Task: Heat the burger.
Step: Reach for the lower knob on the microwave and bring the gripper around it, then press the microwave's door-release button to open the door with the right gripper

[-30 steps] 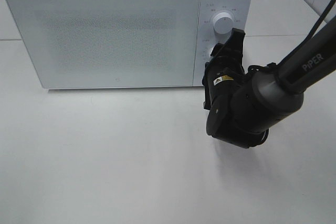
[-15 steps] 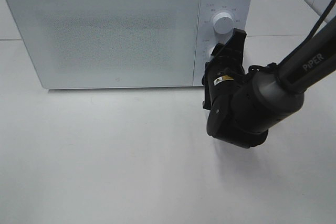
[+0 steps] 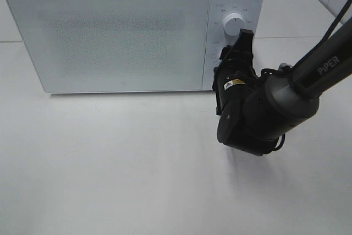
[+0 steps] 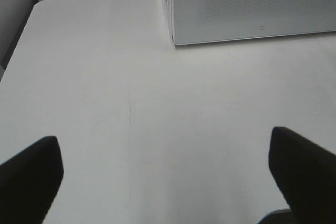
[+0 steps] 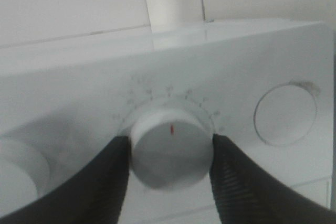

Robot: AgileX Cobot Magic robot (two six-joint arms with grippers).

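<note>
The burger is out of view; the white microwave (image 3: pixel 110 31) stands with its door closed. My right gripper (image 3: pixel 240 45) reaches to the control panel, below the upper dial (image 3: pixel 233 24). In the right wrist view its two black fingers (image 5: pixel 100 182) press against both sides of the lower dial (image 5: pixel 170 148), whose red mark points away from the camera. The right gripper (image 5: pixel 170 153) is shut on this dial. My left gripper (image 4: pixel 168 182) hangs open over bare table, with nothing between its fingertips (image 4: pixel 31 171).
The microwave's front corner (image 4: pixel 176 40) shows in the left wrist view. A round button (image 5: pixel 285 114) sits beside the held dial on the panel. The right arm (image 3: pixel 269 108) stretches over the white table (image 3: pixel 110 163) from the right.
The right gripper has twisted at the lower dial and its fingers now stand more upright, closer under the upper dial. The microwave has not moved.
</note>
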